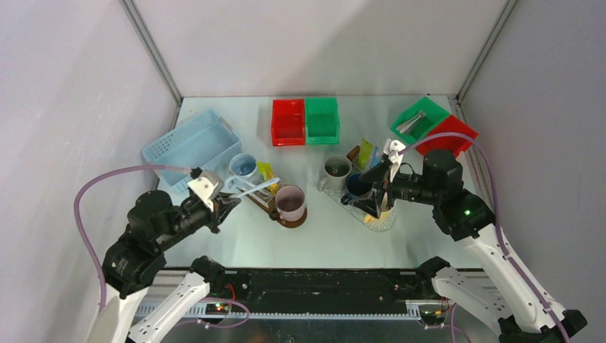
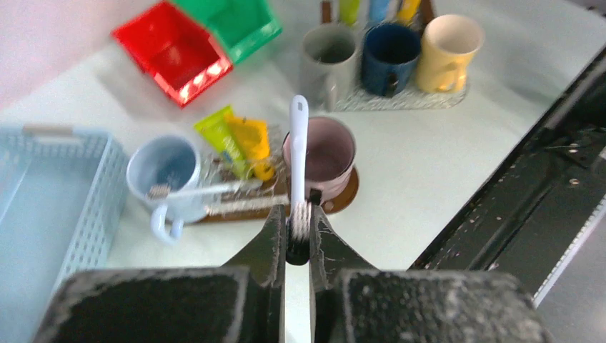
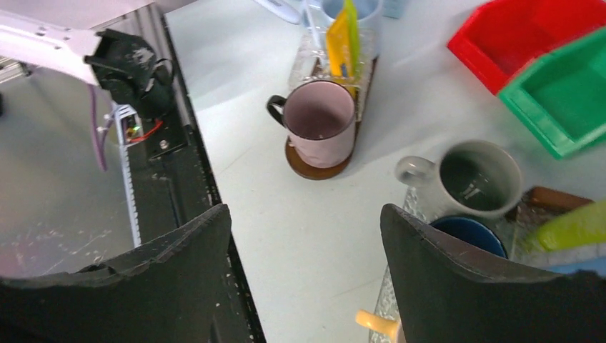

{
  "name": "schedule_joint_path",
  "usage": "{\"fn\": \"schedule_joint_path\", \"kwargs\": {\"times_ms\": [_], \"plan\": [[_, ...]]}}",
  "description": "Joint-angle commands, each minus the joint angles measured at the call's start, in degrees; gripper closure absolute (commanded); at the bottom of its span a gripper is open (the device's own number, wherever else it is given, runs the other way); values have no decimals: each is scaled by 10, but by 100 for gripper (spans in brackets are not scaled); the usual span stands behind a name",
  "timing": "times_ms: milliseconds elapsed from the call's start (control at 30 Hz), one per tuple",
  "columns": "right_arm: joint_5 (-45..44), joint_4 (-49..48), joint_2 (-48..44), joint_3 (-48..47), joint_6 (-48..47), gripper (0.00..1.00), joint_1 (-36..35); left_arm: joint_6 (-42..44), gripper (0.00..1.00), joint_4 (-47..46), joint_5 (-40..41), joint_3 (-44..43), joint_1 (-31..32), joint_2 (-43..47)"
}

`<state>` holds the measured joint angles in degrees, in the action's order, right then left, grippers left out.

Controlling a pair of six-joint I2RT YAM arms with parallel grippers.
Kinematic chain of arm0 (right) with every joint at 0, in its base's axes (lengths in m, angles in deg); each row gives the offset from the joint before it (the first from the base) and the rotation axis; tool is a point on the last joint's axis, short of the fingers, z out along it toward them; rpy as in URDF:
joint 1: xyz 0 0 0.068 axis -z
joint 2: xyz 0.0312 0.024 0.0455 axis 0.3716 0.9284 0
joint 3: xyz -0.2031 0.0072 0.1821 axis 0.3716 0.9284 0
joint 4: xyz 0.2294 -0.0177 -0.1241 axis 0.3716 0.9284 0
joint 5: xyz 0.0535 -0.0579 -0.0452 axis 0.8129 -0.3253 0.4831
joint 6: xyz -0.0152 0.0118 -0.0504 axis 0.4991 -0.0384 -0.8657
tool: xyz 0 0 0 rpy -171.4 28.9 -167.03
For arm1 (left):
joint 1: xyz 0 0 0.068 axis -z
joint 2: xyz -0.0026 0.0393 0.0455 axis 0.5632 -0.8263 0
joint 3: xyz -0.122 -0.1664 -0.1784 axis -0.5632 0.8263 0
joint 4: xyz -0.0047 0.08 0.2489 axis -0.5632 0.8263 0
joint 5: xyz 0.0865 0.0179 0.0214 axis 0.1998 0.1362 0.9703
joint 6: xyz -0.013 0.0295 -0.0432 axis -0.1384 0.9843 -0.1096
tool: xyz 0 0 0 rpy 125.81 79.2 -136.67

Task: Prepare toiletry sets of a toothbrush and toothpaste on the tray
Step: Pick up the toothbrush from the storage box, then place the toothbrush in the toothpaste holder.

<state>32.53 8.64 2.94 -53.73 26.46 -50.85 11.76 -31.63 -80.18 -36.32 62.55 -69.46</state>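
Observation:
My left gripper (image 2: 298, 214) is shut on the bristle end of a white toothbrush (image 2: 299, 136), whose handle points out over the pink mug (image 2: 319, 153) on the brown tray (image 2: 344, 201). A second toothbrush (image 2: 193, 190) lies across the light blue mug (image 2: 164, 168). Lime green (image 2: 220, 139) and yellow (image 2: 254, 143) toothpaste tubes lie between the mugs. My right gripper (image 3: 304, 214) hangs open and empty above the near corner of the glass tray (image 1: 386, 223), over the navy mug (image 3: 468, 232). A lime tube (image 3: 579, 225) lies behind that mug.
Grey (image 1: 336, 170), navy and cream (image 2: 449, 43) mugs stand on the glass tray. A pale blue basket (image 1: 189, 143) sits at the back left. Red (image 1: 288, 121) and green (image 1: 322, 118) bins are at the back centre, with two more bins at the back right (image 1: 429, 125).

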Motion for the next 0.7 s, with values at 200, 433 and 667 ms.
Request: {"fn": "schedule_joint_path", "kwargs": {"times_ms": [200,433,667], "plan": [[-199,51,-53,-5,16,19,3,-30,100,112,155,-11,0,-36],[-238,59,-71,-4,10,17,4,-26,100,105,169,-3,0,-62],[-245,54,-80,8,7,16,4,-25,100,59,161,16,0,-81]]}}
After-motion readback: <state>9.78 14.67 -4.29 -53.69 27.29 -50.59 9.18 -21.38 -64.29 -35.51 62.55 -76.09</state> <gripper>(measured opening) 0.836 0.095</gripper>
